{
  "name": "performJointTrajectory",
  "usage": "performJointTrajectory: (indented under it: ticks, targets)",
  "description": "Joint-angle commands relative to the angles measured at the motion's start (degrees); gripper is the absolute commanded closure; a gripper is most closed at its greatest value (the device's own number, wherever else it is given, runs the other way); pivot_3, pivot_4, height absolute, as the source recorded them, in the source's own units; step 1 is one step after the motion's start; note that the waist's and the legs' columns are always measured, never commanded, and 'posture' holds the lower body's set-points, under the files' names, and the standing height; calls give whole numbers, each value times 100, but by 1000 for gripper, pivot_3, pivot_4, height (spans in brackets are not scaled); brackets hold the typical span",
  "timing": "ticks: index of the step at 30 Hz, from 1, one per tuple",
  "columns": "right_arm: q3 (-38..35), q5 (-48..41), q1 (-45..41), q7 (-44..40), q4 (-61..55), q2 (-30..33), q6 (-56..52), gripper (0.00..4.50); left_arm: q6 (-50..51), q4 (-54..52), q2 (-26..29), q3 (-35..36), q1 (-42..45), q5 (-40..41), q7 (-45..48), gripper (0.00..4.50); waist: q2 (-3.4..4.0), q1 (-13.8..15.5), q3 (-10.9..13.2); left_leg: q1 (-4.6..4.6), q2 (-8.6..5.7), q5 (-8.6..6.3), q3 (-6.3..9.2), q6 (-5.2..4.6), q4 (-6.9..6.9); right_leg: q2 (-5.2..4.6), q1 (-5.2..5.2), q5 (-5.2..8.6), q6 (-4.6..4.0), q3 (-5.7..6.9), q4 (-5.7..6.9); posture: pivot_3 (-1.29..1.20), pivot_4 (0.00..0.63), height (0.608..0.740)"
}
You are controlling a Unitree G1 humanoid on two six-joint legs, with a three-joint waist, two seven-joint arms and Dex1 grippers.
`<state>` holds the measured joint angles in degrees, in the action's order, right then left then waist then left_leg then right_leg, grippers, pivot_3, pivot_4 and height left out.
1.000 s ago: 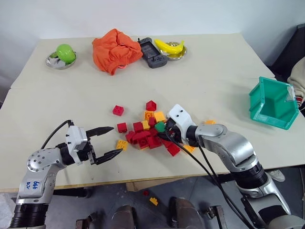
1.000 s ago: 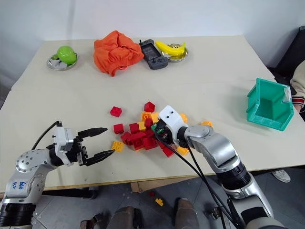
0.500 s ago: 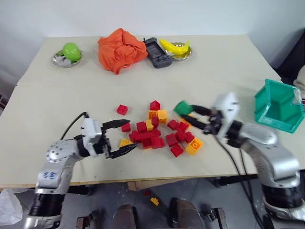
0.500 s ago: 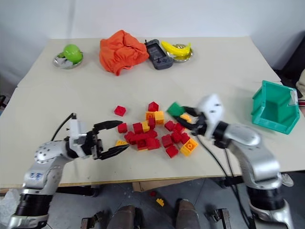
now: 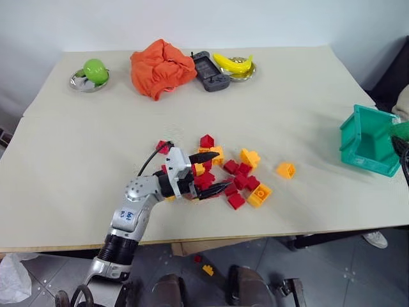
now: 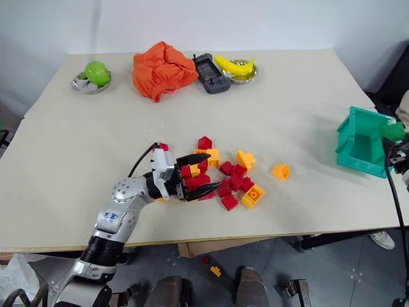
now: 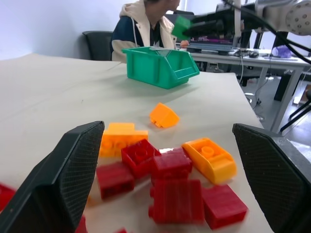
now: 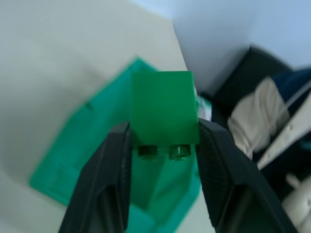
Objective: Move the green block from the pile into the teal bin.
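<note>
**Green block held at the teal bin**

Your right gripper (image 8: 163, 145) is clamped on the green block (image 8: 164, 108), apparently above the teal bin (image 5: 369, 142) at the worktop's (image 5: 96, 166) 3 o'clock edge. Your left gripper (image 5: 211, 173), fingers apart and empty, sits on the pile's (image 5: 233, 179) 9 o'clock side. A seated person (image 7: 146, 24) is behind the bin.

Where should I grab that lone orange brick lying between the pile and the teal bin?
Pinch the orange brick across two opposite flat sides, coming from straight above. It lies alone on the table, apart from the pile, so there is probably room down either side. It looks tilted, so match its angle.
</note>
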<state>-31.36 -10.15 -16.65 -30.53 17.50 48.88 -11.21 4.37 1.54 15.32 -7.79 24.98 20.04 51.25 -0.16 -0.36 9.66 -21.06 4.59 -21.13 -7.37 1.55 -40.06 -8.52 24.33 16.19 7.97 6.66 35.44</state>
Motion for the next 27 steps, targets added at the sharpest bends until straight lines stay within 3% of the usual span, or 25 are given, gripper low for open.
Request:
performJointTrajectory:
  ticks: [1,9,13,18,22,27]
  targets:
    - [313,237,-475,115,628,235,344,2689,-131,-42,48,45,107,-8,91,0,5,-14,0,0,0,0,0,0,0,0,0,0,0,0,0,0,150,740]
    - [636,153,-1130,-195,1559,279,1036,37,20,-446,373,426,-294,124,-67,0,8,29,0,-4,0,1,3,0,0,-1,1,-1,1,2,-1,0,150,740]
    - [502,-784,-889,-1335,689,-116,1641,37,-107,-720,591,929,-624,111,-368,0,8,19,1,-7,1,0,4,0,0,-1,1,-1,2,3,-6,0,150,740]
    - [1312,-1672,448,-2755,-1436,-662,1366,37,-327,-796,1216,1562,-1114,-195,-667,0,8,24,1,-3,6,2,13,3,3,5,1,0,0,7,-2,0,150,740]
    - [1937,-1832,1030,-3178,-2228,-1051,1351,37,-631,-641,1638,1955,-1574,-241,-573,0,8,36,1,-5,3,1,12,2,-2,1,0,0,1,5,0,0,150,740]
    - [2146,-1676,1235,-3203,-2096,-1217,1491,37,-819,-559,1777,2305,-2051,-231,-726,0,7,64,2,-5,3,-1,13,0,-5,1,-1,-1,-1,6,-1,0,150,740]
